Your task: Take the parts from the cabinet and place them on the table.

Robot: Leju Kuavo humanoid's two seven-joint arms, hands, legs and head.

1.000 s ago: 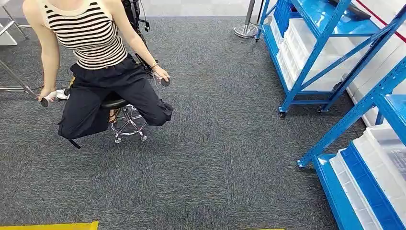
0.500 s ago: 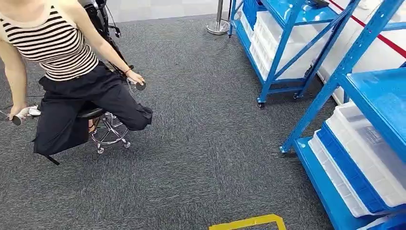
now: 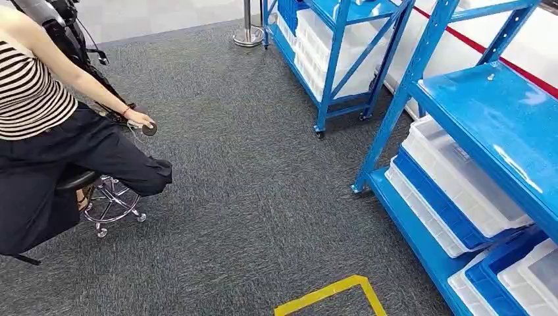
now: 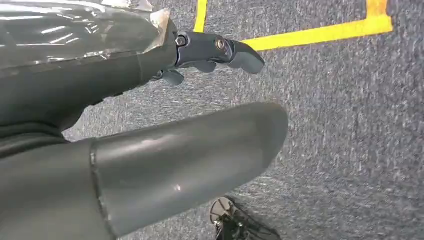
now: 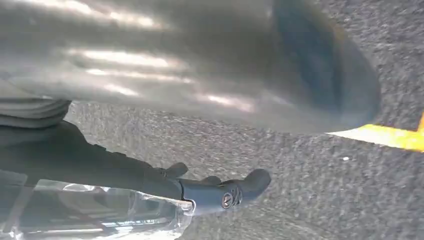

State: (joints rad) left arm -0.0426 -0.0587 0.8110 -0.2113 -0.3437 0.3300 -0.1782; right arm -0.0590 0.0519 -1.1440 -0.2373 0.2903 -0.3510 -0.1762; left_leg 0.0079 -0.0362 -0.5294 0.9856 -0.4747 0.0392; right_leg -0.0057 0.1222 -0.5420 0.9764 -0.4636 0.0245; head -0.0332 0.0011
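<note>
The cabinet is a row of blue metal racks along my right. The near rack (image 3: 490,115) has a bare blue shelf, with white bins (image 3: 460,174) and a blue bin (image 3: 437,204) below it. I cannot tell what the bins hold. A second rack (image 3: 342,46) with white bins stands further back. My left hand (image 4: 115,80) hangs over the grey carpet, its fingers (image 4: 220,50) stretched out with nothing in them. My right hand (image 5: 100,160) hangs the same way, fingers (image 5: 225,192) out straight and holding nothing.
A person (image 3: 39,125) in a striped top sits on a wheeled stool (image 3: 108,204) at the left, holding a small dark controller. Yellow floor tape (image 3: 329,293) marks a corner near my feet. A chrome post base (image 3: 248,36) stands beyond the far rack.
The whole picture has slid to the left as the camera turned right. The racks now lie closer and larger, and the seated person sits at the left edge.
</note>
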